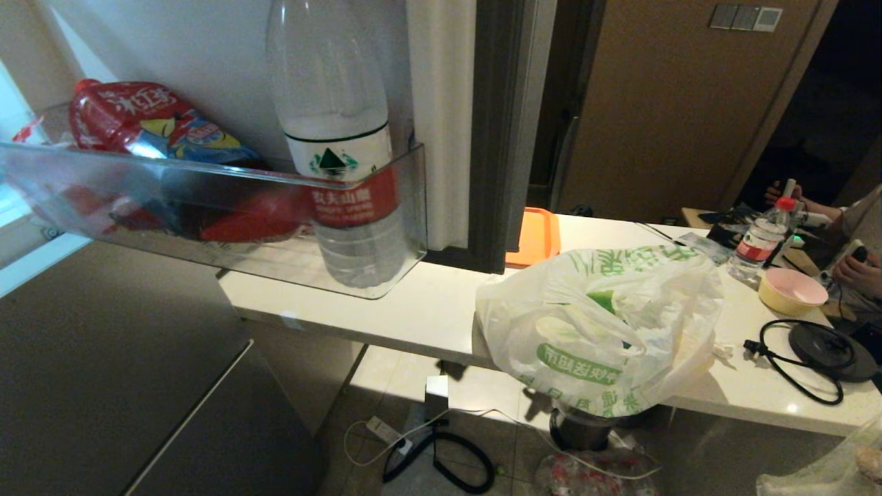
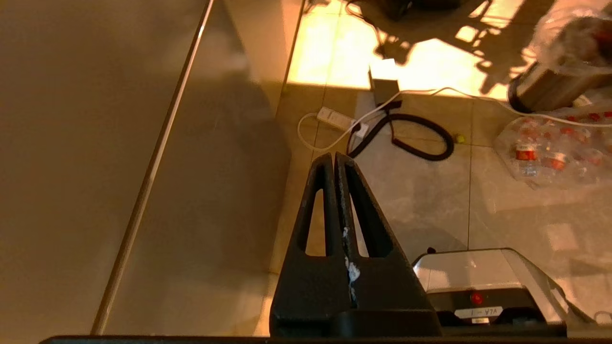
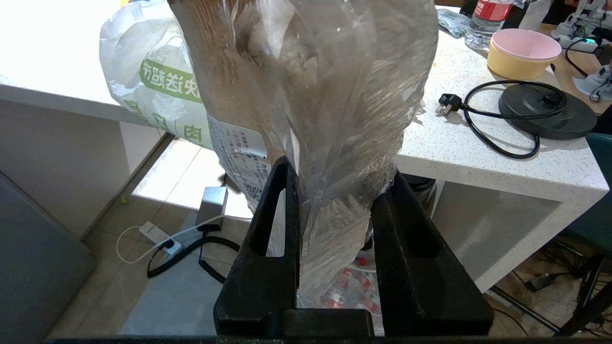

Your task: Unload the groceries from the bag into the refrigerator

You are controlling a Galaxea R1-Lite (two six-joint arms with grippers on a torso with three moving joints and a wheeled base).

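The white bag (image 1: pixel 599 331) with green characters sits on the white counter (image 1: pixel 413 310), bulging over its front edge; it also shows in the right wrist view (image 3: pixel 153 91). My right gripper (image 3: pixel 339 169) is shut on a clear plastic pack of pale beige lumps (image 3: pixel 315 71), held up in front of the counter. A corner of that pack (image 1: pixel 827 472) shows at the head view's lower right. My left gripper (image 2: pixel 333 155) is shut and empty, well above the floor beside the refrigerator's grey door (image 2: pixel 71 143). The refrigerator's open door shelf (image 1: pixel 207 200) stands at the upper left.
The door shelf holds a clear water bottle (image 1: pixel 344 172) and a red pack (image 1: pixel 145 124). On the counter are an orange tray (image 1: pixel 534 238), a pink-and-yellow bowl (image 1: pixel 792 289) and a black kettle base (image 1: pixel 830 348) with its cord; a person's hands (image 1: pixel 854 269) are beyond it. Cables (image 1: pixel 413 441) lie on the floor.
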